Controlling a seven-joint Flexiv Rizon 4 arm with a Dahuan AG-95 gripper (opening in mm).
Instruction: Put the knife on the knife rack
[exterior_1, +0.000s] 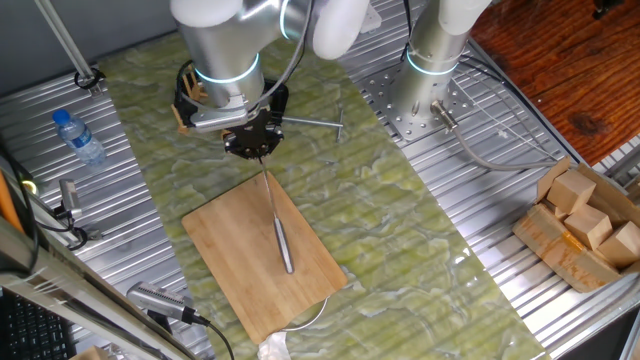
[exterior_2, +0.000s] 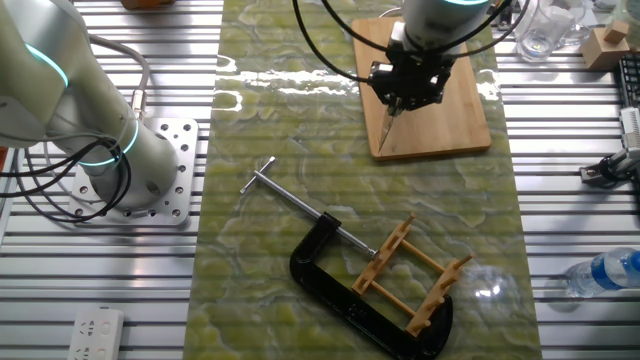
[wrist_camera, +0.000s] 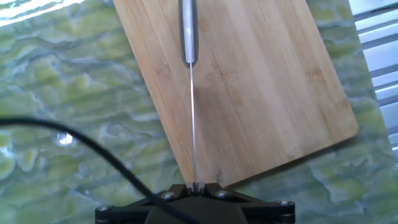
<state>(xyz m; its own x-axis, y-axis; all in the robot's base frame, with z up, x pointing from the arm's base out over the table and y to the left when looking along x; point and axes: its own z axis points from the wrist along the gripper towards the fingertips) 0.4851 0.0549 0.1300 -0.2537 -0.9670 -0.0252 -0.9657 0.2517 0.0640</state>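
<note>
My gripper is shut on the far end of the blade of the knife, held up over the bamboo cutting board. The knife is held roughly level in the jaws with its slim silver handle out to the side. In the hand view the gripper shows the blade edge-on as a thin line. In the other fixed view the gripper holds the knife above the board. The wooden knife rack stands in a black C-clamp on the green mat. It is partly hidden behind the arm.
The clamp's steel screw bar with its T-handle lies on the mat. A water bottle lies to the left. A box of wooden blocks stands at the right. The arm's base is bolted at the back.
</note>
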